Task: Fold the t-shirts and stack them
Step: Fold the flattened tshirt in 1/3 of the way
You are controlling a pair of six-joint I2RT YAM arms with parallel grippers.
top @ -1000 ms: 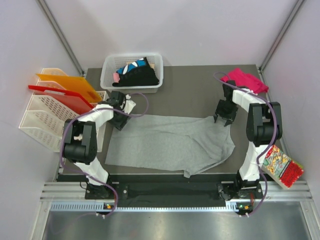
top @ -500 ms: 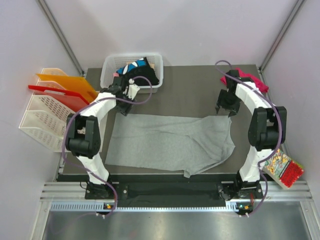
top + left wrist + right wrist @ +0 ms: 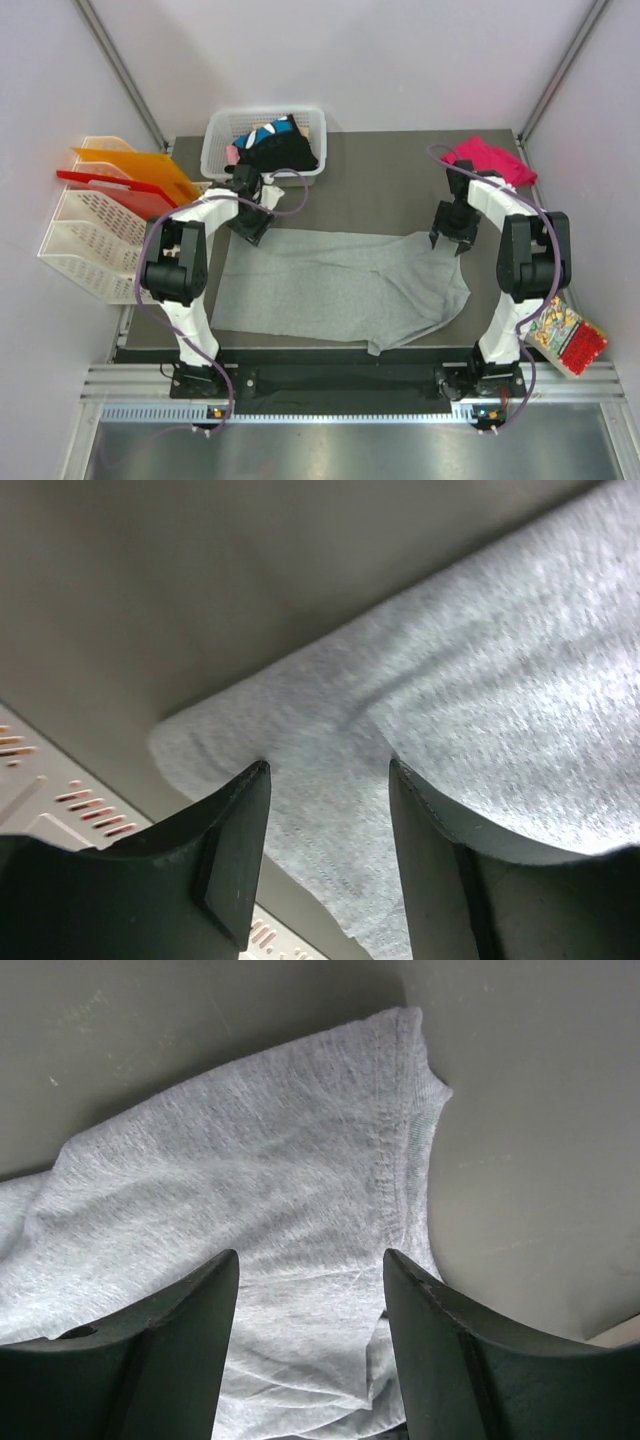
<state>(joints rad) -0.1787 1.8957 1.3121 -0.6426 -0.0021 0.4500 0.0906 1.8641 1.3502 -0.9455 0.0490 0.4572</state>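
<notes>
- Both arms had come back toward the grey t-shirt [image 3: 340,285] over the last half second. The left gripper [image 3: 251,224] had moved from nearer the basket [image 3: 214,150] to the shirt's far-left corner. The right gripper [image 3: 448,236] had dropped from further back to the shirt's far-right corner.
- The grey t-shirt itself had not shifted. It lay spread and unfolded on the table [image 3: 370,190], rumpled along its right side, with a small flap at its near edge.
- Left gripper, wrist view: the jaws stood apart over the grey t-shirt's corner, cloth showed in the gap, and nothing was clamped.
- Right gripper, wrist view: the jaws stood apart above the grey t-shirt's stitched hem, and nothing was pinched.
- The pink t-shirt [image 3: 490,160] lay bunched beyond the grey t-shirt's far-right corner, apart from it.
- The black t-shirts [image 3: 285,152], with blue-white patches, sat in the basket beyond the grey t-shirt's far-left corner.
- A snack packet [image 3: 565,335] lay to the right of the grey t-shirt, off the table's edge.
- The file trays [image 3: 85,240] stood to the left of the grey t-shirt.
</notes>
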